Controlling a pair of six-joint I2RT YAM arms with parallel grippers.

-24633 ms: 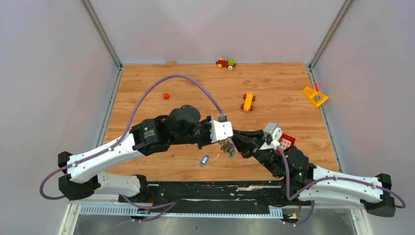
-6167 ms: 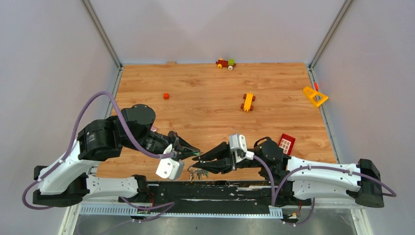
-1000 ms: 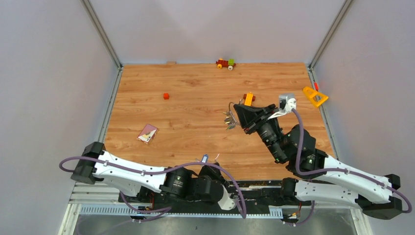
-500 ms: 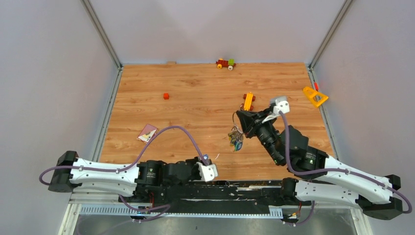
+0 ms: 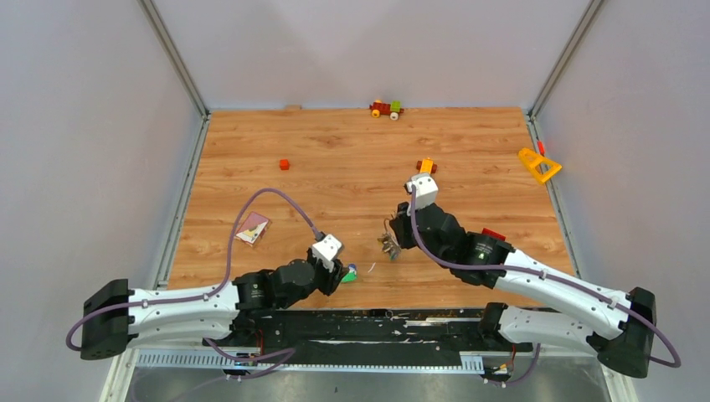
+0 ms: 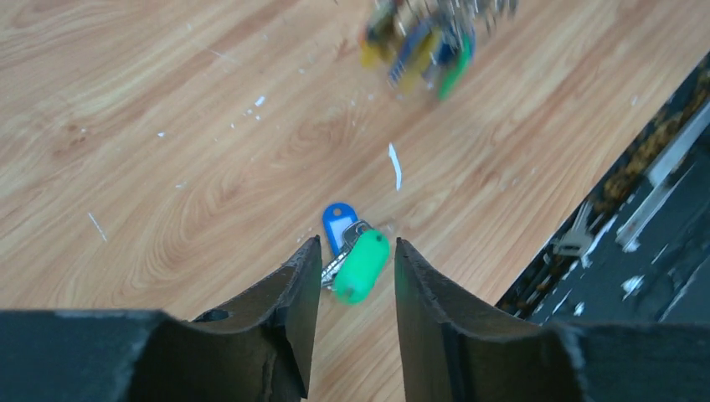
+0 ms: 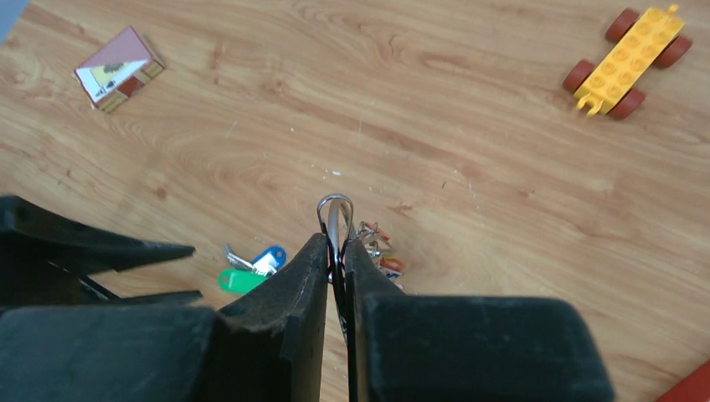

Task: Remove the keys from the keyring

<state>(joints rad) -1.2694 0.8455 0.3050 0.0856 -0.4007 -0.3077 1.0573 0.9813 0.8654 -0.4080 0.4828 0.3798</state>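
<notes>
Presently, at the right gripper (image 7: 336, 243): pinched shut on the keyring (image 7: 335, 205), with the wire loop poking out just past the fingertips and apparently held above the table (image 7: 502, 126), judging by the overhead view. Directly under that pinch, hanging off the loop: the main bunch of keys (image 7: 377, 249), red and yellow tags visible, the rest hidden behind the fingers. Same bunch blurred at the top of the left wrist view, with yellow, blue and green tags. Across at the left gripper (image 6: 357, 244): spread apart, gripping nothing, tips straddling two loose keys low over the wood. Namely a green-tagged key (image 6: 360, 266) and a blue-tagged key (image 6: 336, 224), the first still dropping, the second flat on the table near its front edge, with no visible loop through them. Contact between fingertips and wood: none. Possibly one more bare key on the black rail (image 6: 636, 209) beyond the table edge, too small to confirm. Further out, well apart from the work: a small box with a picture on it and a yellow toy car (image 7: 628, 63). Progress, as a judgement: early. Two keys off, perhaps three; most of the bunch on the ring. Left to do: working each remaining key around the wire and off, likely with the free gripper pulling against the held loop.
</notes>
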